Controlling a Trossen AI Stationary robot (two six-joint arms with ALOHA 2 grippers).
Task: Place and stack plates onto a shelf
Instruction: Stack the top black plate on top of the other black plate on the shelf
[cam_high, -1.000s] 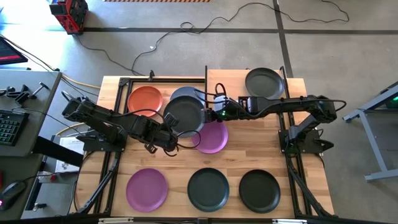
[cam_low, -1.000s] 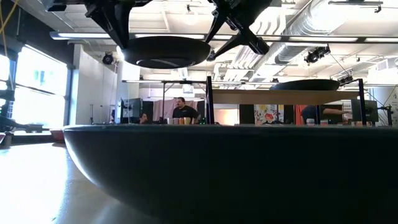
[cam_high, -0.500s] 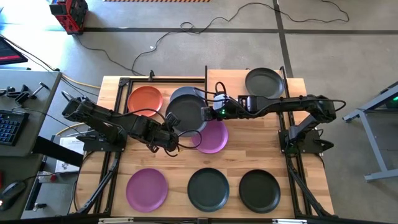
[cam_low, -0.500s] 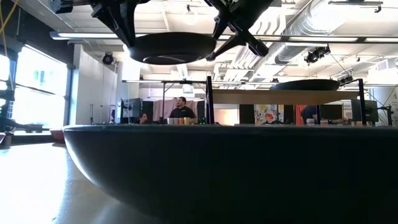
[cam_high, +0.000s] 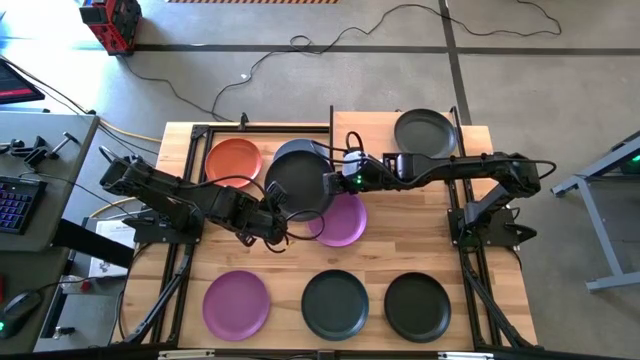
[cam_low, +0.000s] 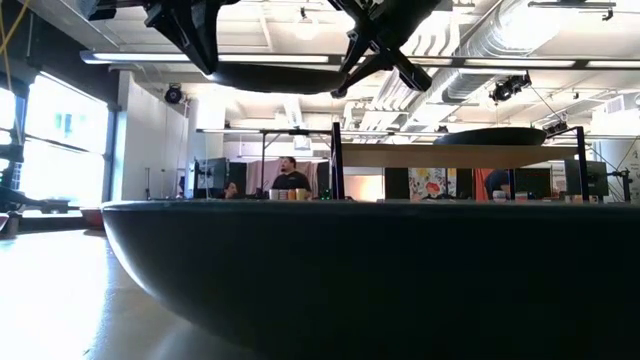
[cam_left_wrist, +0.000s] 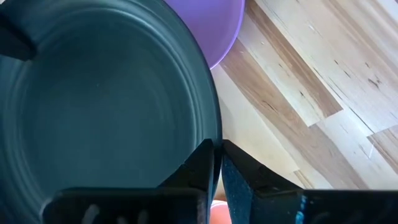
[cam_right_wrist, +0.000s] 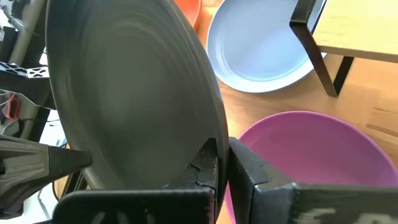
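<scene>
High view: a dark plate (cam_high: 298, 180) is held in the air between both grippers, above the pale blue plate (cam_high: 300, 148). The left gripper (cam_high: 275, 203) clamps its rim at about 7 o'clock; the right gripper (cam_high: 330, 181) clamps the rim at 3 o'clock. An orange plate (cam_high: 233, 160) lies at the held plate's 9 o'clock, a purple plate (cam_high: 340, 220) at its 5 o'clock. The shelf (cam_high: 470, 140) carries another dark plate (cam_high: 425, 132) at the table's 1 o'clock. A second purple plate (cam_high: 236, 304) and two dark plates (cam_high: 335, 303) (cam_high: 417, 306) lie along the table's 6 o'clock edge.

Low view: the held plate (cam_low: 275, 78) hangs level above the height of the shelf board (cam_low: 460, 156); a near dark plate (cam_low: 370, 275) fills the foreground.

Left wrist view: fingers (cam_left_wrist: 239, 171) are pinched together on the dark plate's (cam_left_wrist: 106, 106) rim.

Right wrist view: fingers (cam_right_wrist: 245, 168) are pinched on the plate's (cam_right_wrist: 130, 93) rim, over the purple (cam_right_wrist: 311, 149) and pale blue (cam_right_wrist: 258, 46) plates.
</scene>
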